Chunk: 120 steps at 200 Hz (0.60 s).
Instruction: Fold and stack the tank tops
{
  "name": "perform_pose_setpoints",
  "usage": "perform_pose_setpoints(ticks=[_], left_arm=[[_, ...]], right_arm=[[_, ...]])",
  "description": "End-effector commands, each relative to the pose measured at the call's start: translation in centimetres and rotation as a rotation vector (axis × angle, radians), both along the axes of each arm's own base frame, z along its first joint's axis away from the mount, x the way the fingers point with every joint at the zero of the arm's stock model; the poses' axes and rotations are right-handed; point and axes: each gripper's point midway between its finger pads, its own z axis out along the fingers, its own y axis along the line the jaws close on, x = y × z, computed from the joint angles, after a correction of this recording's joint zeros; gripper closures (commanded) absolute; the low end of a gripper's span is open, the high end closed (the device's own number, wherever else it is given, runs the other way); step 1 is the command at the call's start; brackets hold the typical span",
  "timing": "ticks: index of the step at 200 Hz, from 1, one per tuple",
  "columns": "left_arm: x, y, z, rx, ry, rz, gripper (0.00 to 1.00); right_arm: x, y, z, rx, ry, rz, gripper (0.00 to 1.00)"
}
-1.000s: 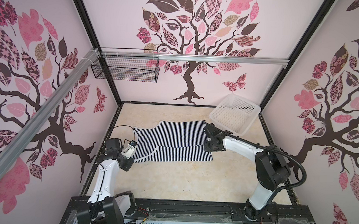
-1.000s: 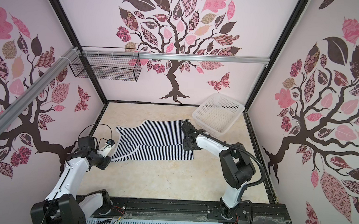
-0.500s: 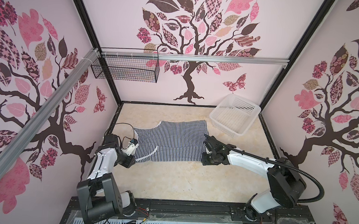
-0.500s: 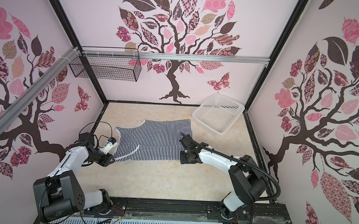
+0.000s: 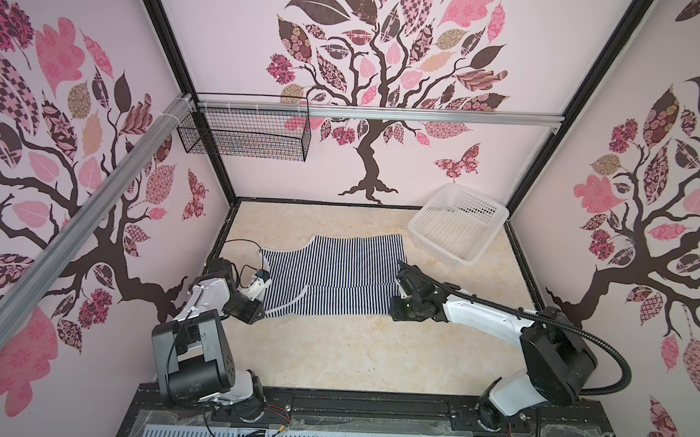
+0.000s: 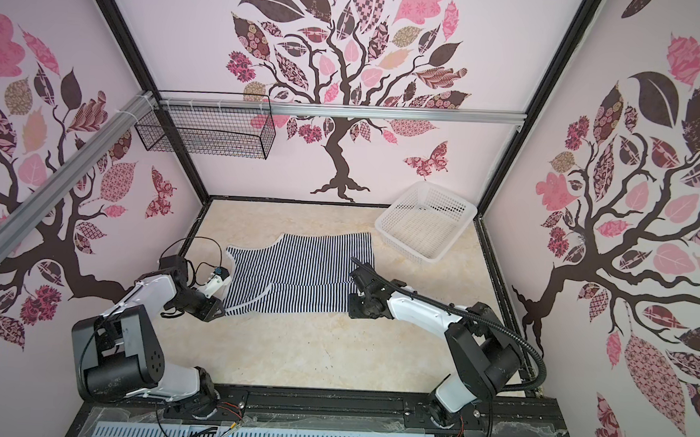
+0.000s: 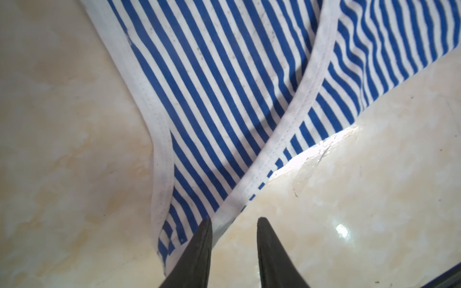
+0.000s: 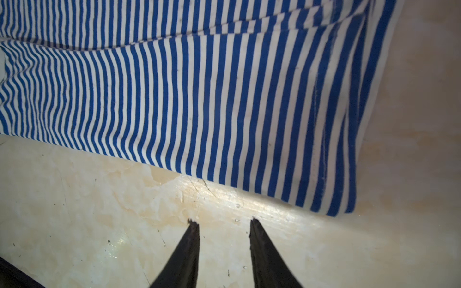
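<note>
Right gripper (image 8: 223, 221) pulled back, spread (empty), left gripper (image 7: 234, 220) spread beside tank top (image 5: 332, 268) strap

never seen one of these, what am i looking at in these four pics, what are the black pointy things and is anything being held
This is a robot with two arms mounted at the near edge of a table. Two pictures come from one camera high above and show almost the same wide view. The other two come from small cameras on the arms' wrists, and the black points are the gripper fingertips.

On the table lies a striped tank top, spread out, with its near long side apparently folded over. A white plastic basket stands in the far right corner.

The left gripper is open at the end of a white-trimmed strap. The right gripper is open over bare table, just short of the hem corner. Neither is clamped on the cloth.
</note>
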Motion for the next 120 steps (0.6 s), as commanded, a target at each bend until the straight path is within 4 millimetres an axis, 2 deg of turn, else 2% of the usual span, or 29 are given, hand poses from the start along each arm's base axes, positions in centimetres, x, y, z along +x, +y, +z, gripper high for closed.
perform_pose_setpoints(ticks=[1,41,64,81,101,120], left_arm=[[1.3,1.2,0.1,0.055,-0.045,0.008,0.67],[1.6,1.9,-0.1,0.070,-0.032,0.018,0.70],[1.2,1.7,1.2,0.020,-0.064,0.022,0.64],[0.7,1.3,1.0,0.003,-0.037,-0.001,0.63],[-0.1,0.5,1.0,-0.090,0.014,-0.021,0.62],[-0.1,0.7,1.4,-0.172,0.032,-0.005,0.60]], right_arm=[[-0.2,0.0,-1.0,-0.013,0.027,-0.002,0.64],[-0.4,-0.3,-1.8,-0.033,0.045,-0.004,0.64],[-0.5,-0.4,-1.8,-0.034,0.042,-0.006,0.64],[-0.4,-0.2,-1.9,-0.028,0.044,-0.008,0.64],[-0.3,-0.2,-1.9,-0.027,0.045,-0.013,0.64],[-0.3,-0.1,-1.9,-0.022,0.042,-0.014,0.64]])
